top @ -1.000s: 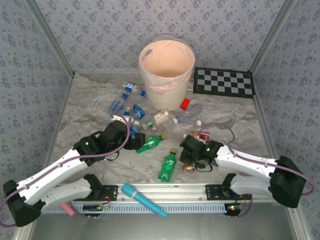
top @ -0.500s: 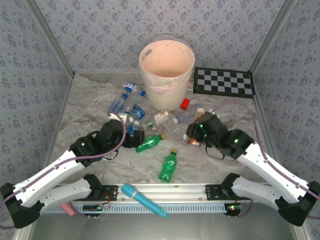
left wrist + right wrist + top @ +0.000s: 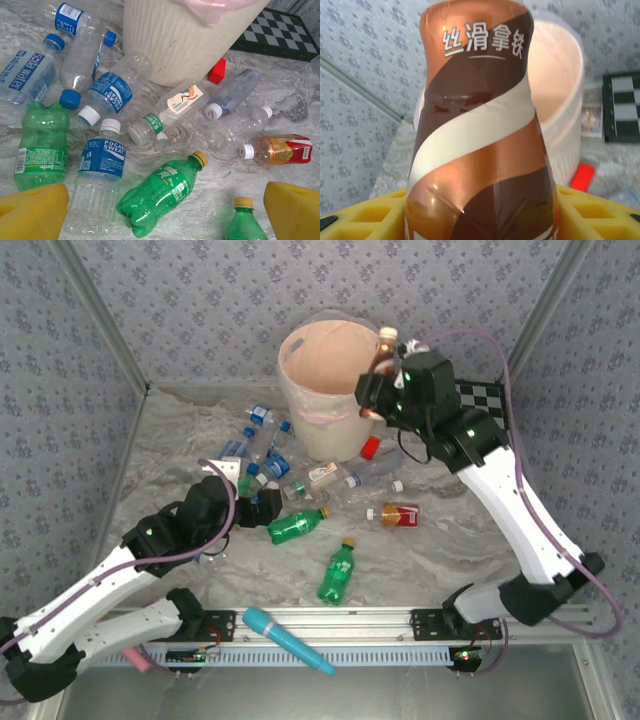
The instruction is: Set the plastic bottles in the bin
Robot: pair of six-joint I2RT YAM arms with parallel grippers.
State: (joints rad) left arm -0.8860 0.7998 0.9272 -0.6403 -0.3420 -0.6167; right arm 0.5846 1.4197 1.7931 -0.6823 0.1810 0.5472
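The pale peach bin (image 3: 312, 358) stands at the back middle. My right gripper (image 3: 379, 378) is raised at its right rim, shut on a brown bottle (image 3: 383, 352) held upright; in the right wrist view that brown bottle (image 3: 479, 125) sits between the yellow fingers (image 3: 360, 212) with the bin (image 3: 565, 75) behind. My left gripper (image 3: 263, 511) is raised and open near a green bottle (image 3: 297, 527). Its fingers (image 3: 32, 212) stand wide apart, not touching the green bottle (image 3: 160, 197). Several clear, blue-labelled bottles (image 3: 102, 157) lie before the bin (image 3: 175, 45).
A second green bottle (image 3: 337, 572) and a red-labelled brown bottle (image 3: 399, 514) lie on the grey marbled table top. A small red block (image 3: 371, 447) sits by the bin. A checkerboard (image 3: 480, 408) lies back right. Blue wand (image 3: 288, 639) and pink wand (image 3: 135, 658) rest on the front rail.
My right arm has lifted the brown bottle from the table's front right up to the bin's right rim. My left gripper has shifted slightly left, still open.
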